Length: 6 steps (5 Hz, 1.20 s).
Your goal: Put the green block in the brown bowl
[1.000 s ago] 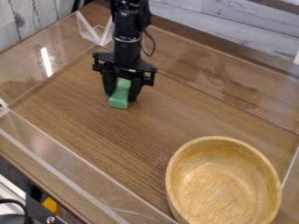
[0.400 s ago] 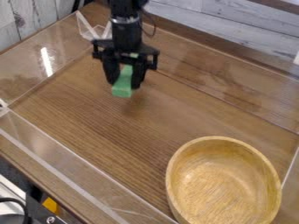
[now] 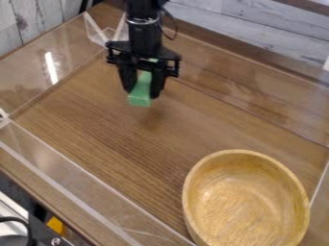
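We see the main risk in the carry itself: the green block [image 3: 141, 92] sits between only two narrow fingers, and a little of it hangs below them, so a quick swing toward the brown bowl [image 3: 247, 200] could let it twist or slip out and drop onto the tabletop [image 3: 115, 163] short of the rim. The bowl lies well apart from the block, down in the near right corner, so the path is long. A release too low over the thick rim could also bounce the block back out, and the clear walls around the work area leave little room for a wide arc.

Our hand [image 3: 142, 88] points straight down, its jaws partly closed, about halfway, and clamped on the green block from both sides. The block hangs clear of the wood surface, in the far left part of the tabletop, with nothing else touching it. The bowl is empty.
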Available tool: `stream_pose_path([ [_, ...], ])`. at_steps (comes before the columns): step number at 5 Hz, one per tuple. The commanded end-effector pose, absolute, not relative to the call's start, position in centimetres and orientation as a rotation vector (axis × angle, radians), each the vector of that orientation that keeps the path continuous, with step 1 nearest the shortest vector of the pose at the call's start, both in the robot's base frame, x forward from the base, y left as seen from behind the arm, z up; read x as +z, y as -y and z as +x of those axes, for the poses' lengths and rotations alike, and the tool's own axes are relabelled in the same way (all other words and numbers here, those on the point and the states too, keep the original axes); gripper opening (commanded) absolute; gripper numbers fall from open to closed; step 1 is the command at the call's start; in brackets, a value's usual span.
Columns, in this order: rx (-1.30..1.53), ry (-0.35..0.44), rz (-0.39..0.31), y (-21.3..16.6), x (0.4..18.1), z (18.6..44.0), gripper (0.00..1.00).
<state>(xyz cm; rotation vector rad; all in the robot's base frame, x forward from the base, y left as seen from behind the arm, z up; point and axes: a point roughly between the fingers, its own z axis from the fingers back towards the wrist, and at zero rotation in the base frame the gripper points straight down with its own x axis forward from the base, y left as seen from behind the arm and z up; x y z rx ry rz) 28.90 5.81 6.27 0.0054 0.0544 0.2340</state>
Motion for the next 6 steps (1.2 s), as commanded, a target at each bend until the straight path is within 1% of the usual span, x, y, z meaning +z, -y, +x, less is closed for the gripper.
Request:
stream_pose_path([
  [1, 0.227, 0.032, 0.02, -5.6, 8.5, 29.8, 0.0],
  [3, 0.264, 0.042, 0.033, -8.4, 8.2, 30.2, 0.0],
  [4, 0.259, 0.036, 0.043, -8.4, 8.2, 29.1, 0.0],
  [5, 0.263, 0.041, 0.028, -7.5, 8.6, 29.0, 0.0],
  [6, 0.263, 0.041, 0.021, -6.9, 8.7, 29.4, 0.0],
])
